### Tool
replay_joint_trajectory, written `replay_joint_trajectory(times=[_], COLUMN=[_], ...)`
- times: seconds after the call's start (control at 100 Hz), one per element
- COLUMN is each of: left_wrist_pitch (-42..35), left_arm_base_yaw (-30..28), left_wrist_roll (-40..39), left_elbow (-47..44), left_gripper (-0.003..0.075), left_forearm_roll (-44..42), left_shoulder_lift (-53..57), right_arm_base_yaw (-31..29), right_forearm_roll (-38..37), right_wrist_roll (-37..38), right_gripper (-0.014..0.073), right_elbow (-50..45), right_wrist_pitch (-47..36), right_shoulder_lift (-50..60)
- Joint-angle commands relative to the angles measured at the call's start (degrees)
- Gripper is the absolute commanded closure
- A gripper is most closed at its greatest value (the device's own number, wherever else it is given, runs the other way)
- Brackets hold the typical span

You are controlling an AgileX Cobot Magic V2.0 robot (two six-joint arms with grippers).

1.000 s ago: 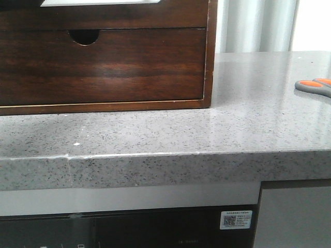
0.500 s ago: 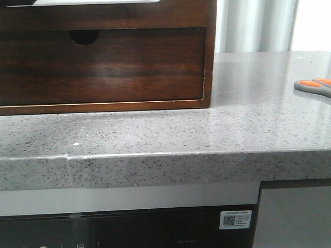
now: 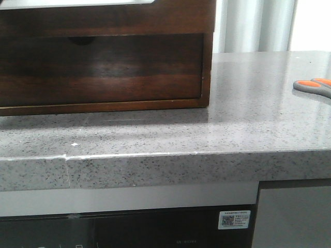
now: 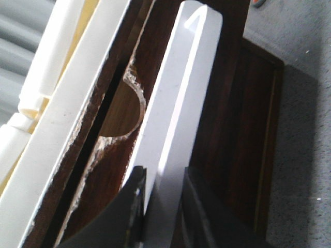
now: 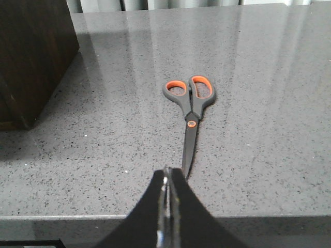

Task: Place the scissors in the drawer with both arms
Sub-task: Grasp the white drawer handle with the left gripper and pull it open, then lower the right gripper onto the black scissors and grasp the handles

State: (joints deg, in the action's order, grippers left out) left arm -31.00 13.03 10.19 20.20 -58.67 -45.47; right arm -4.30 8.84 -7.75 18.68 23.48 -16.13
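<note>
Your left gripper (image 4: 158,204) jaws pinch the dark brown wooden drawer's whitish wall (image 4: 178,98); your right gripper (image 5: 169,178) jaws are pressed together beside the closed grey-handled, orange-lined scissors (image 5: 190,113) near the speckled grey stone worktop's (image 3: 155,134) right edge.

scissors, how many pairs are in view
1: the scissors lie flat on the counter, to the right of the wooden box. None other shows; drawer interiors are hidden.

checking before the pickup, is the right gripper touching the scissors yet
Cannot tell. In the right wrist view the right gripper tip overlaps the scissors blade end, so no gap or contact shows plainly.
</note>
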Motion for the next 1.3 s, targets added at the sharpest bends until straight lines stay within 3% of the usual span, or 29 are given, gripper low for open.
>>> replay_joint_trajectory(times=[0.0,0.55,0.62,0.78,0.86,1.29], left_wrist_pitch=[-2.38,-0.42,-0.31,-0.31,-0.46,-9.27], left_arm_base_yaw=[0.16,0.16,0.16,0.16,0.16,2.01], left_wrist_roll=[-2.56,-2.56,-2.56,-2.56,-2.66,-6.57], left_elbow=[0.42,-3.60,-3.60,-3.60,-3.60,-6.23], left_gripper=[0.0716,0.0711,0.0668,0.0444,0.0384,0.0381], left_forearm_roll=[4.83,3.92,3.78,2.02,1.94,1.92], left_shoulder_lift=[3.97,10.36,10.36,10.32,10.32,11.48], right_arm_base_yaw=[-0.06,-0.06,-0.06,-0.06,-0.06,-0.06], right_forearm_roll=[0.10,0.10,0.10,0.10,0.10,1.75], right_wrist_roll=[-0.18,-0.18,-0.18,-0.18,-0.18,-0.18], right_gripper=[0.0710,0.0710,0.0710,0.0710,0.0710,0.0699], right_elbow=[1.60,1.60,1.60,1.60,1.60,2.08], right_wrist_pitch=[-4.00,-3.66,-3.66,-3.66,-3.07,-1.60], right_shoulder_lift=[-0.93,-0.93,-0.93,-0.93,-0.93,-2.50])
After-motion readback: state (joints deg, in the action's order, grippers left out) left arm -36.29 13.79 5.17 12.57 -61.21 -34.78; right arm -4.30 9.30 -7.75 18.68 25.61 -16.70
